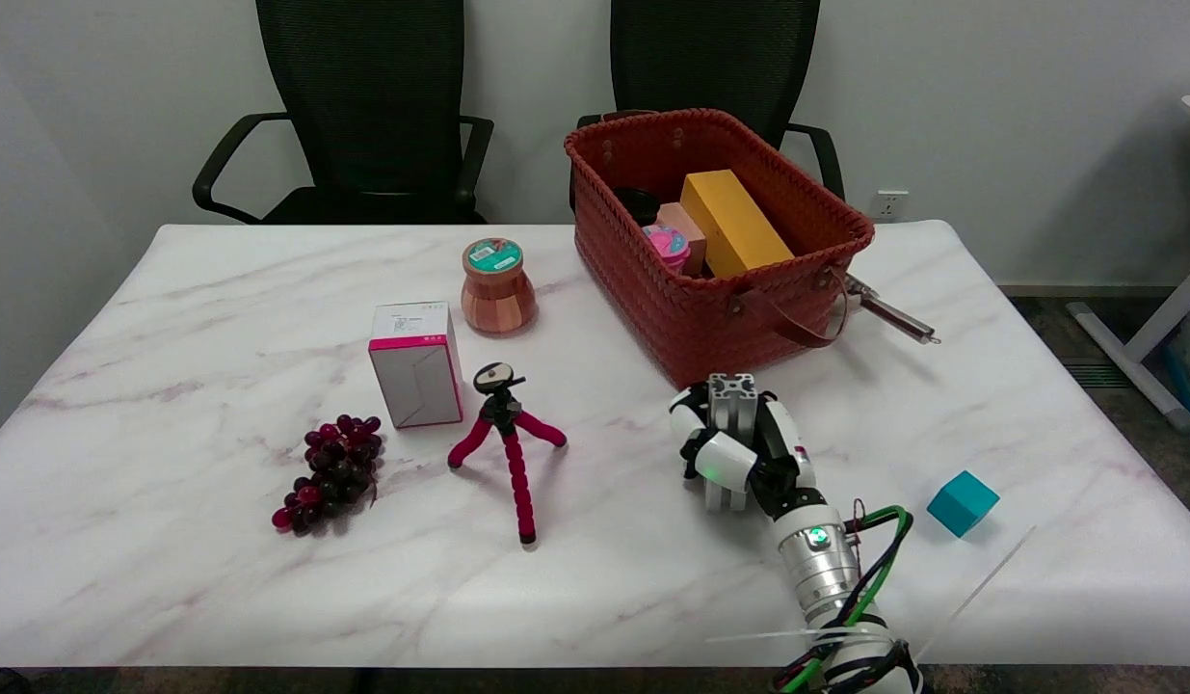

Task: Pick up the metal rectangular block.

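The right hand (739, 448) wraps its fingers around the metal rectangular block (730, 403) from both sides, for a firm hold; the block stands on the desk (219, 559) just before the woven basket (720, 318).

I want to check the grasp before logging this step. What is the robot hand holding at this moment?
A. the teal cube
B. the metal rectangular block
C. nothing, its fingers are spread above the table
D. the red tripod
B: the right robot hand has its fingers wrapped around the metal rectangular block, just in front of the red woven basket, while the teal cube and the red tripod lie apart, untouched.
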You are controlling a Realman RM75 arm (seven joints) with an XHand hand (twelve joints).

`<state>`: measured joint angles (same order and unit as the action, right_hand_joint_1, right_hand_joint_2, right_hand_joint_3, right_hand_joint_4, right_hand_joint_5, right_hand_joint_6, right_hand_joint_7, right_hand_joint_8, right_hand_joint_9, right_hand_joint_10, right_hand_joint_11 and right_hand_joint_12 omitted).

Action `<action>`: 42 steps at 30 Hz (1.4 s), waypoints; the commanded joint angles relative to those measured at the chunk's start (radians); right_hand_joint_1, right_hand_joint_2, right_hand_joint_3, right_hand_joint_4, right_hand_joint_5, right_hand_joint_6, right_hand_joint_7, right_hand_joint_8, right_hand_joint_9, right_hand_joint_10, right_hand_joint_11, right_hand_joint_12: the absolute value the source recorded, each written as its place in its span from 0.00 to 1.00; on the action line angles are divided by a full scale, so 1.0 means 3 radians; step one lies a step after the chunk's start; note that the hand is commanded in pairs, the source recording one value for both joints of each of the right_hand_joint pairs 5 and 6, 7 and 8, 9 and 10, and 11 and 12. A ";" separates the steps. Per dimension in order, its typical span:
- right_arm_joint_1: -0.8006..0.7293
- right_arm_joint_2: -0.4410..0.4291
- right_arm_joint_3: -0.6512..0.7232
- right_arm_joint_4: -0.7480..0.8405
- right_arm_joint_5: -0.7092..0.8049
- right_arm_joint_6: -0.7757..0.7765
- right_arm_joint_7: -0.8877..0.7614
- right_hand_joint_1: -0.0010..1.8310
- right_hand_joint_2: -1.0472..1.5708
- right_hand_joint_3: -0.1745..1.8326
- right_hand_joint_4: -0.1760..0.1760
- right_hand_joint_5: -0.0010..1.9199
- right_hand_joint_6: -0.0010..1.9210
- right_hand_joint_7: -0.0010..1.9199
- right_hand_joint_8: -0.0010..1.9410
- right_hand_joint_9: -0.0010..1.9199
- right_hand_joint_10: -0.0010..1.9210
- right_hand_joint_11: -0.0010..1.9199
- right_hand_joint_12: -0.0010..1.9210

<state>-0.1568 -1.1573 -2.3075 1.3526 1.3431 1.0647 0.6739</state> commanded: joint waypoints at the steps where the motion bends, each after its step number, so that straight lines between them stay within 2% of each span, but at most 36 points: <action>1: 0.0002 -0.0004 0.0003 -0.0028 -0.0057 0.0077 0.0067 0.54 0.80 0.50 0.50 0.64 0.64 0.84 0.83 0.79 0.79 0.74 0.74; 5: 0.0002 -0.0004 -0.0008 -0.0030 -0.0057 0.0139 0.0067 0.52 0.84 0.48 0.50 0.76 0.75 0.87 0.86 0.82 0.81 0.80 0.80; 10: 0.0002 -0.0013 0.0001 -0.0026 -0.0066 0.0181 0.0067 0.47 0.94 0.43 0.50 0.99 0.99 0.94 0.93 0.86 0.86 0.88 0.88; 29: 0.0009 -0.0013 0.0134 0.0035 -0.0227 0.0260 0.0076 0.45 0.98 0.43 0.50 1.00 1.00 1.00 0.99 0.94 0.94 0.97 0.97; 34: 0.0023 -0.0018 0.0218 0.0078 -0.0258 0.0264 0.0076 0.45 0.96 0.44 0.50 1.00 1.00 1.00 0.99 1.00 1.00 1.00 1.00; 42: 0.0107 -0.0013 0.0425 0.0288 -0.0497 0.0175 0.0055 0.46 0.95 0.44 0.50 1.00 1.00 1.00 0.99 1.00 1.00 1.00 1.00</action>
<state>-0.1512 -1.1610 -2.2642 1.3669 1.2837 1.1342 0.6954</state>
